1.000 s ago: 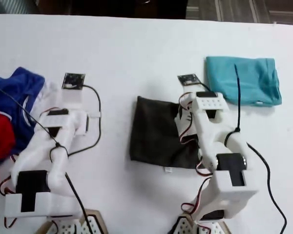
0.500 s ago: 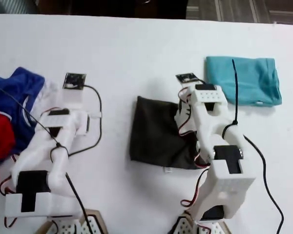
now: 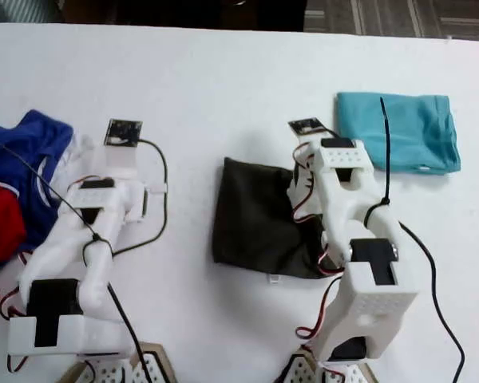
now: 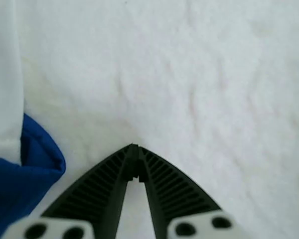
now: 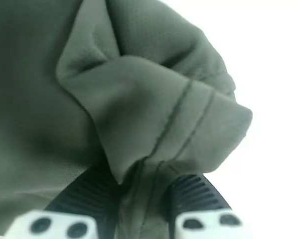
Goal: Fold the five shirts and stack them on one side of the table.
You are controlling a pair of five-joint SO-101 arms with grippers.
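White worktop (image 3: pixel 223 72) runs under both arms and all the cloth.

The right end effector (image 5: pixel 139 185) is pinching a fold of the dark shirt (image 5: pixel 89 74). The cloth bunches up between its two black fingers (image 5: pixel 192 191), and the hem with two lines of stitching sticks out to one side. The cloth hides the tips of the fingers. From above, the right arm (image 3: pixel 359 247) lies over the right edge of this shirt and covers that part, so the pinch itself is hidden there. The rest of the dark shirt lies flat in the middle of the worktop.

The left end effector (image 4: pixel 133 158) is pressed together with nothing in it, its tips just above bare worktop. A corner of the blue shirt (image 4: pixel 15 184) lies close beside it, with a strip of white cloth (image 4: pixel 5 74) next to that. It is hard to tell if the white strip is its own shirt. From above, the left arm (image 3: pixel 72 255) covers its end effector.

The blue shirt and a red shirt (image 3: pixel 0 223) lie crumpled at the left side, cut off by the edge. A teal shirt (image 3: pixel 399 132) lies folded at the far right, with a black cable across it.
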